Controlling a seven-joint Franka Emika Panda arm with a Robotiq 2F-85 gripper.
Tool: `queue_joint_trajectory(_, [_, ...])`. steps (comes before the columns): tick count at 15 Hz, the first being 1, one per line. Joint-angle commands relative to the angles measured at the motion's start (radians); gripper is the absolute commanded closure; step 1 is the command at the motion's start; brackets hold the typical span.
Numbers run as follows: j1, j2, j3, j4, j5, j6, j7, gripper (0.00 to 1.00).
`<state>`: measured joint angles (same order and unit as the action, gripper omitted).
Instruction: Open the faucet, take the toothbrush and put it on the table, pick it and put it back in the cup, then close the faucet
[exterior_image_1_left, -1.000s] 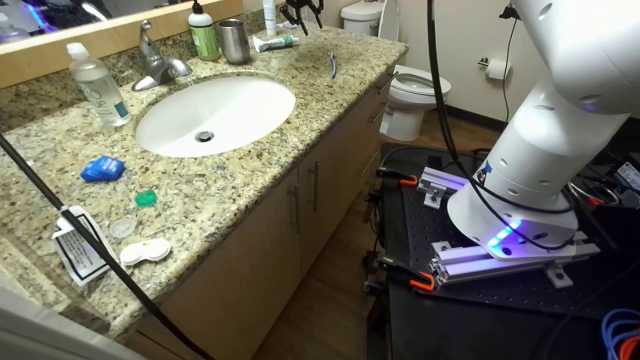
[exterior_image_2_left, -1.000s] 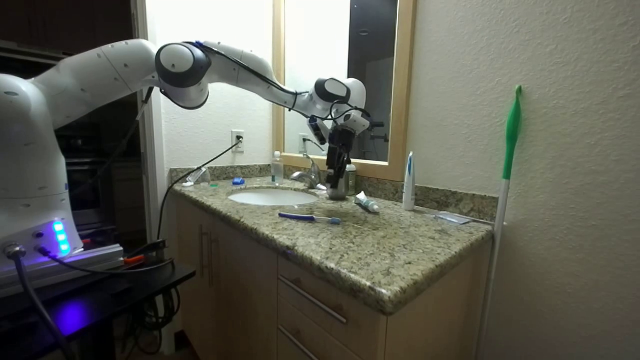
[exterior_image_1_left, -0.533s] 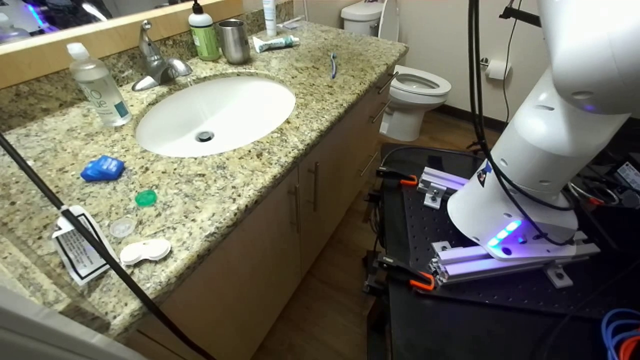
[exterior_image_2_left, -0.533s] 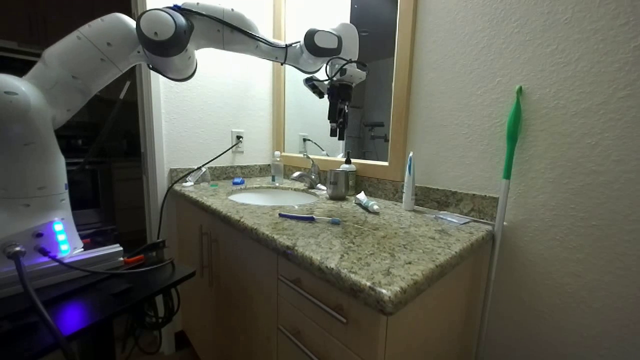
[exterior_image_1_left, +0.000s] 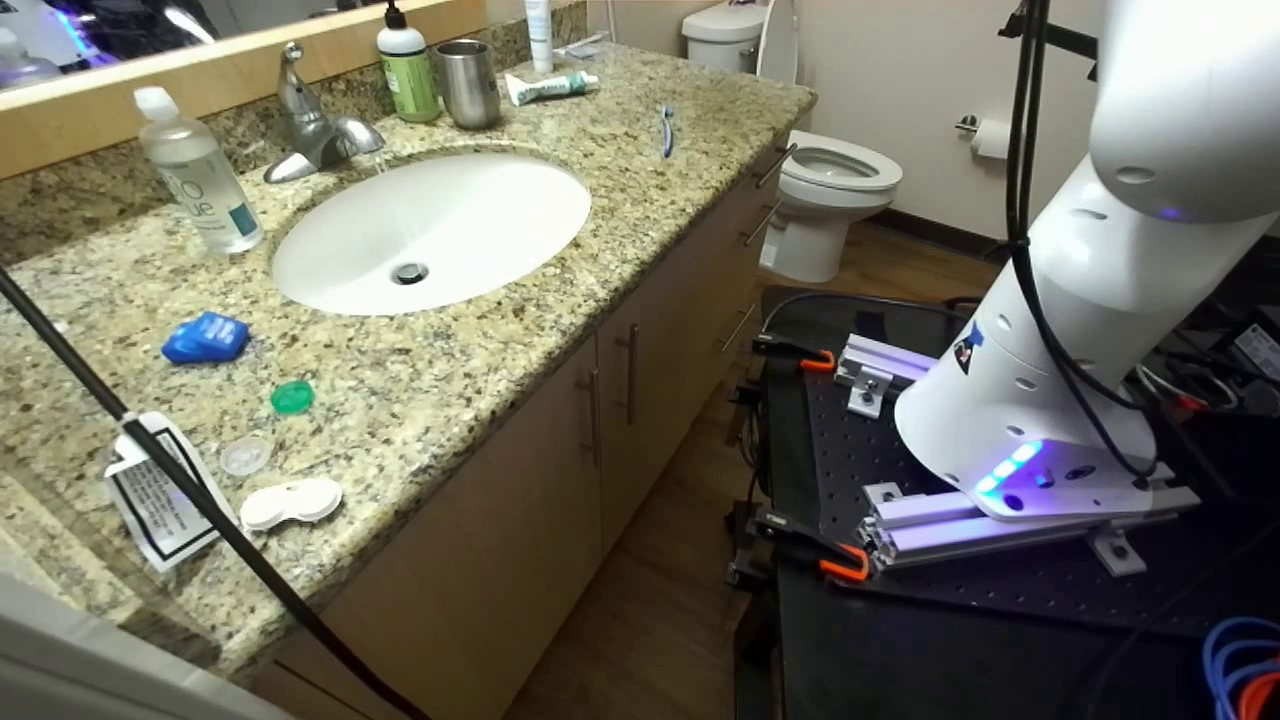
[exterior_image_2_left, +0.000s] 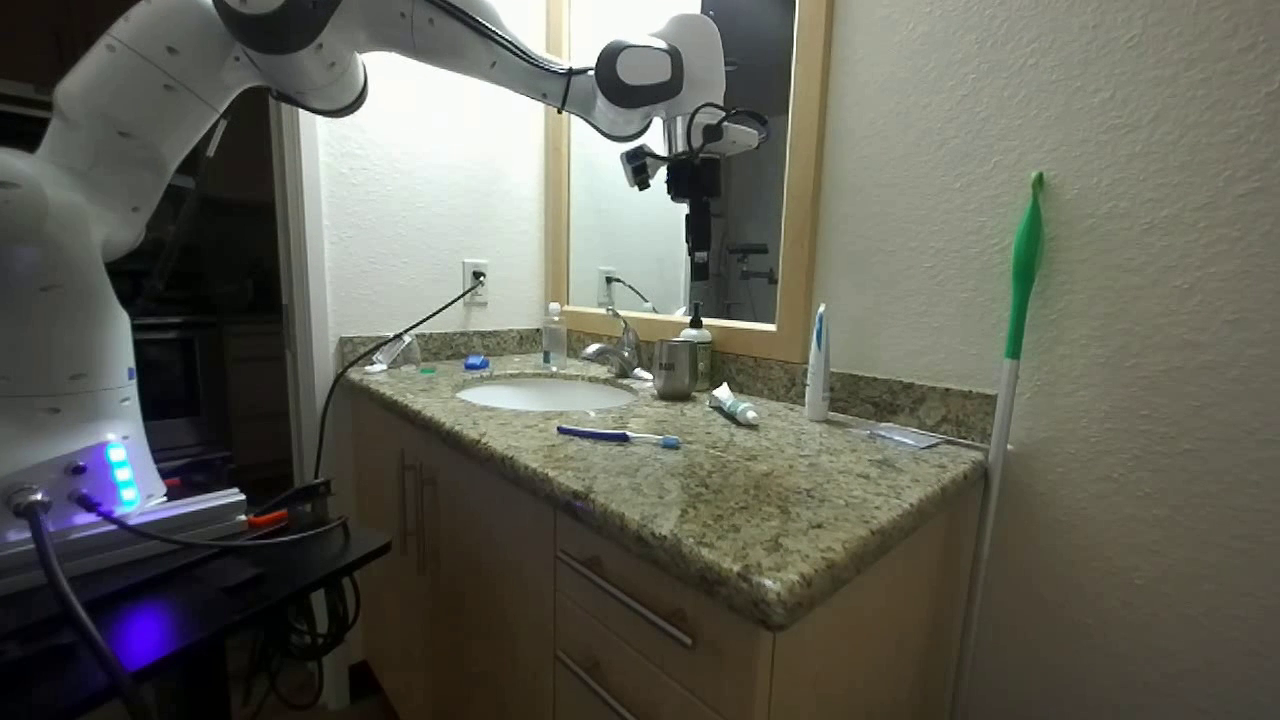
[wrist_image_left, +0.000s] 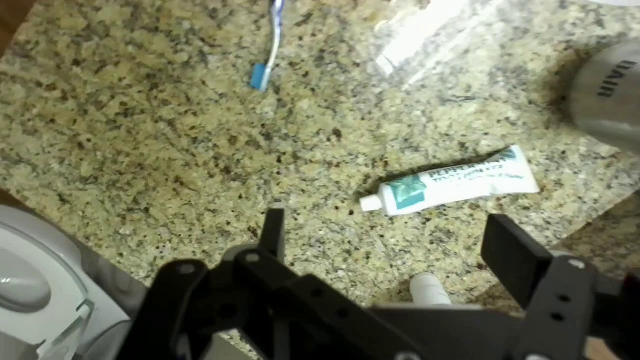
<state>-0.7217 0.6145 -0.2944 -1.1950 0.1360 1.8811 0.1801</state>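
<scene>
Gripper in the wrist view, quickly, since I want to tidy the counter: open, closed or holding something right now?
Gripper: open, jaws wide apart, holding nothing.

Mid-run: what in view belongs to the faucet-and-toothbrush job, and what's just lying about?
For the job: faucet, toothbrush, countertop, cup.
Just lying about: green pump bottle, clear bottle, toothpaste tube, upright tube, blue container, green disc, white case, printed packet.
</scene>
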Motion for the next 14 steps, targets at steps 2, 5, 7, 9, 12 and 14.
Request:
queue_joint_trajectory(2, [-0.002, -0.036, -0.024, -0.082, -0.042, 0.031, -0.070, 0.00])
queue_joint_trajectory(5, [0.000, -0.070, -0.029, -0.134, -0.054, 0.043, -0.095, 0.00])
queue_joint_trajectory(7, [0.012, -0.070, -0.043, -0.135, -0.087, 0.044, -0.075, 0.00])
queue_joint_trajectory(9, [0.009, -0.061, -0.040, -0.117, -0.133, 0.020, -0.131, 0.00])
queue_joint_trajectory(12, [0.030, -0.040, 0.003, -0.231, -0.144, 0.137, -0.175, 0.00])
queue_joint_trajectory(14, [0.042, -0.024, 0.016, -0.294, -0.170, 0.180, -0.225, 0.00])
